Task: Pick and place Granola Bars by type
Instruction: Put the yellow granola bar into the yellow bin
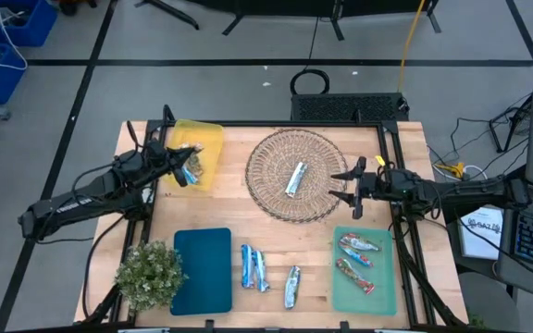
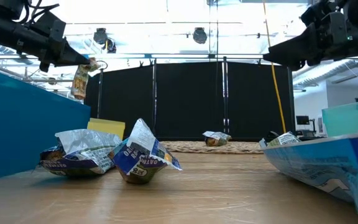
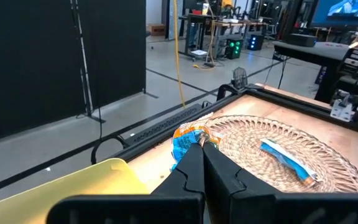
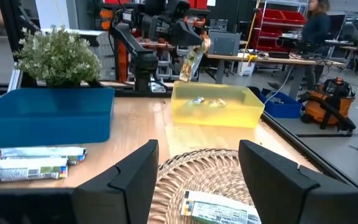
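My left gripper (image 1: 186, 172) hovers over the yellow tray (image 1: 206, 139), shut on a blue and orange granola bar (image 2: 79, 79). The yellow tray holds other bars (image 4: 207, 101). A blue and silver bar (image 1: 295, 178) lies in the round wicker basket (image 1: 271, 199). My right gripper (image 1: 348, 190) stands open and holds nothing, above the basket's right rim. Three red, blue and silver bars (image 1: 357, 261) lie in the green tray (image 1: 385, 296). Three blue and silver bars (image 1: 254, 268) lie on the table beside the teal tray (image 1: 202, 268). My left gripper pinches the bar's upper end (image 3: 194, 138) between its two shut fingers. The fingers reach out nearly level from the table's left side. The bar hangs below the fingertips (image 4: 191, 62), clear of the yellow tray under it.
A small potted plant (image 1: 148, 273) stands at the near left corner beside the teal tray. Bare wood (image 1: 303, 245) lies between the basket and the loose bars. A black frame runs along the table's far and right edges (image 1: 391, 125).
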